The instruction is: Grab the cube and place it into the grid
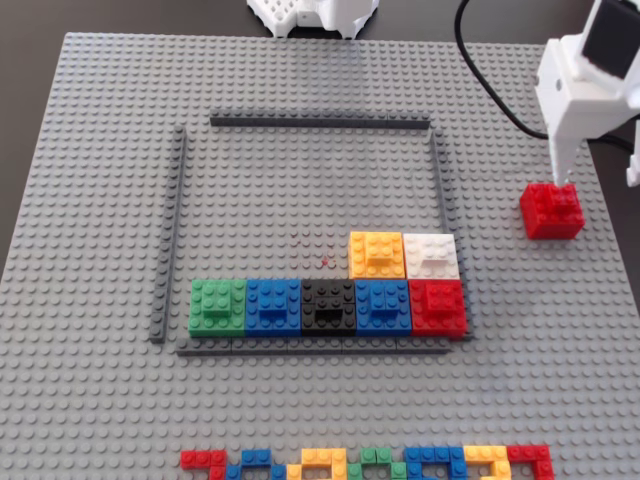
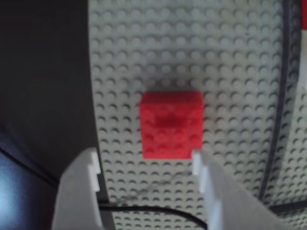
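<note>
Seven blocks point(image 1: 328, 305) already fill the grid point(image 1: 437, 180); the cube point(image 2: 171, 124) sits ungrasped just ahead of the spread-fingered hand point(image 2: 146, 165).

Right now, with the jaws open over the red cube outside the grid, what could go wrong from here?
1. The cube sits off-centre between the open fingers, nearer the right one, so closing may skew it.
2. It lies close to the baseplate's right edge, beside the black cable; a nudge could push it off.
3. The grid already holds blocks along the bottom; lowering the cube near the white block could bump it.
</note>
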